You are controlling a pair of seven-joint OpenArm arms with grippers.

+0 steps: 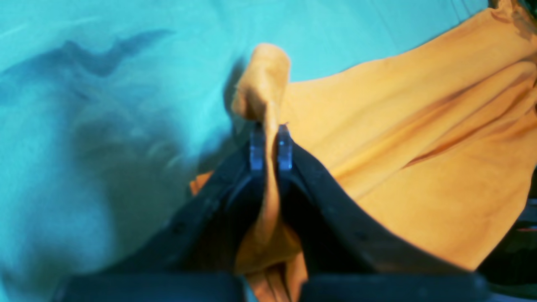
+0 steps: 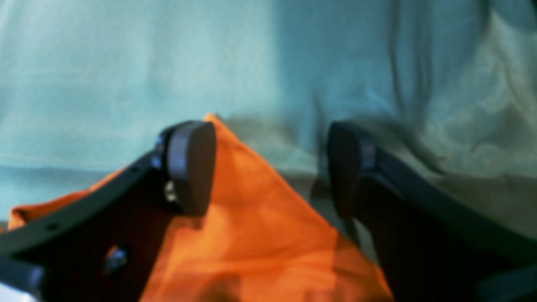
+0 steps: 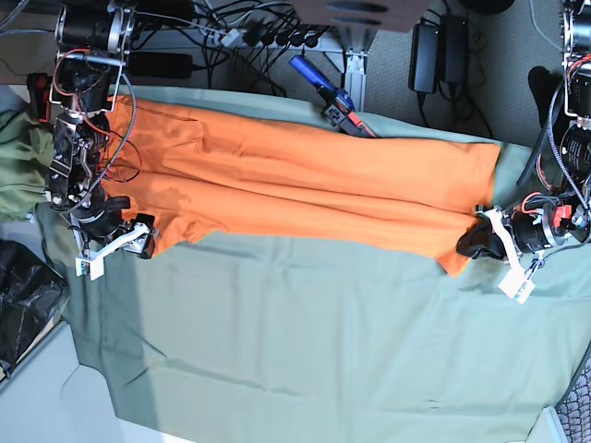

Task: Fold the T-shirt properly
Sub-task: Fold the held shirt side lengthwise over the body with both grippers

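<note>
Left gripper [image 1: 271, 142] pinches the T-shirt [image 3: 305, 180] corner, right gripper [image 2: 268, 167] gaping, shirt lying lengthwise along the sage-green cloth's [image 3: 305, 341] far edge.

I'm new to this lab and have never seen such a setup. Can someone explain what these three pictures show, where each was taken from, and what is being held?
This is a two-armed robot folding clothes. The base view looks down on the whole table. On it lies a sage-green cloth, and on that a bright orange T-shirt, stretched lengthwise.

The other two pictures come from cameras on the robot's wrists, looking along the fingers. In the left wrist view, the left gripper is shut, pinching a fold of the T-shirt's edge; in the base view that is the arm on the right side. In the right wrist view, the right gripper stands open, with a corner of the shirt between its fingers but not pinched.
</note>
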